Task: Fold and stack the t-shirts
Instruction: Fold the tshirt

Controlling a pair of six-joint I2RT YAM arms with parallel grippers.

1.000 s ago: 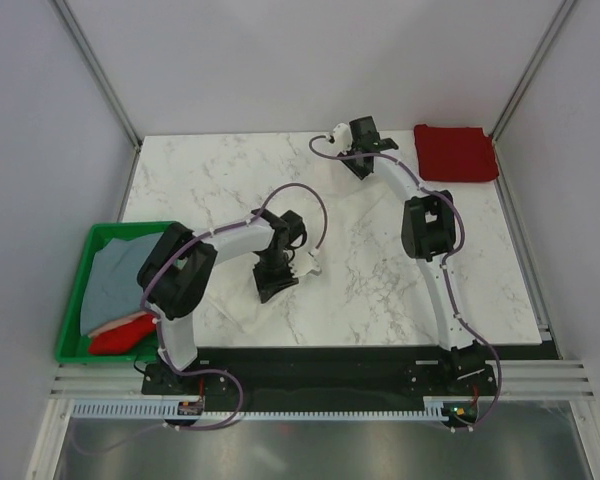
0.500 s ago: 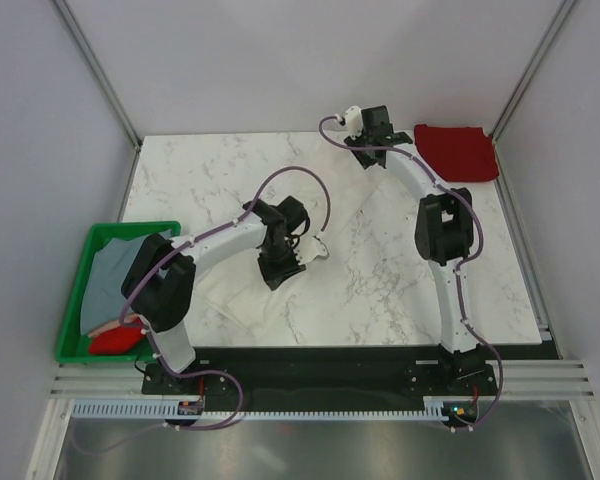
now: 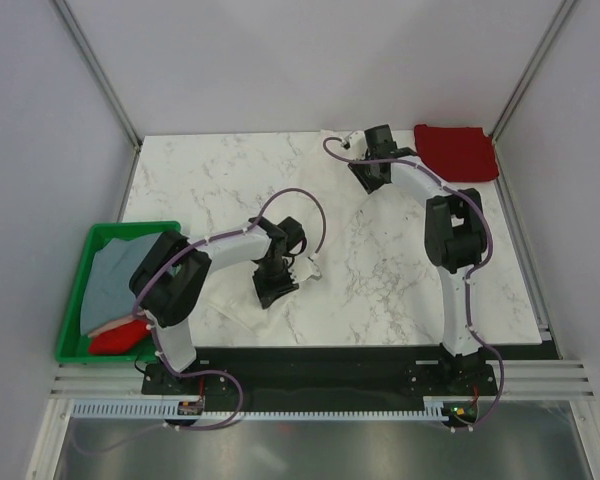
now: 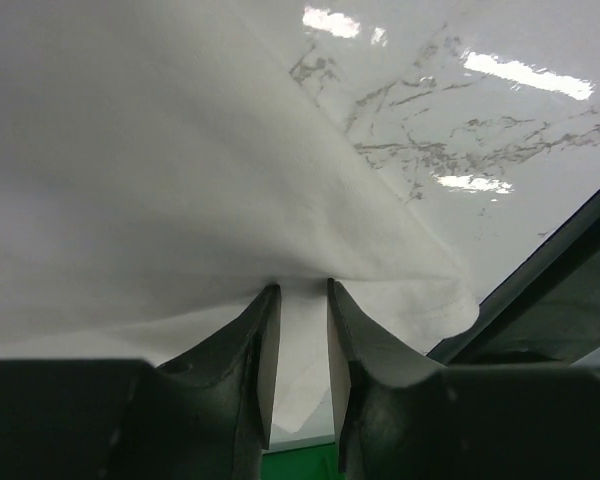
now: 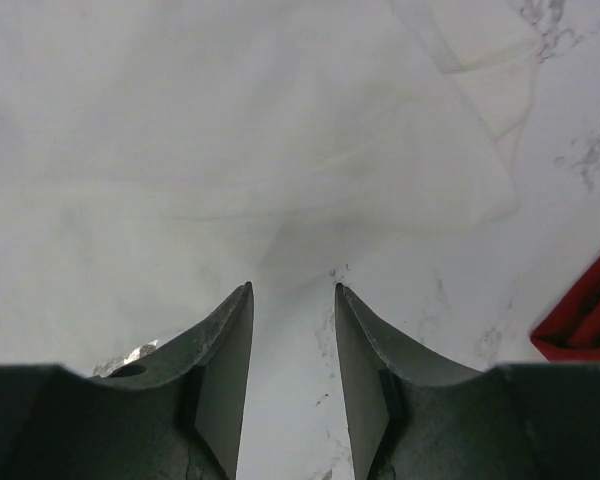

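Two soft shirts: white t-shirt [image 4: 160, 200] rumpled, dark red t-shirt [image 3: 456, 152] squared

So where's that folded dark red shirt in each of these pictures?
Top external: dark red shirt lies at the table's far right corner, just right of the right gripper.
Right wrist: its corner shows at the right edge.
Left wrist: not in it.
Shared landmark: the white t-shirt spread on the marble.
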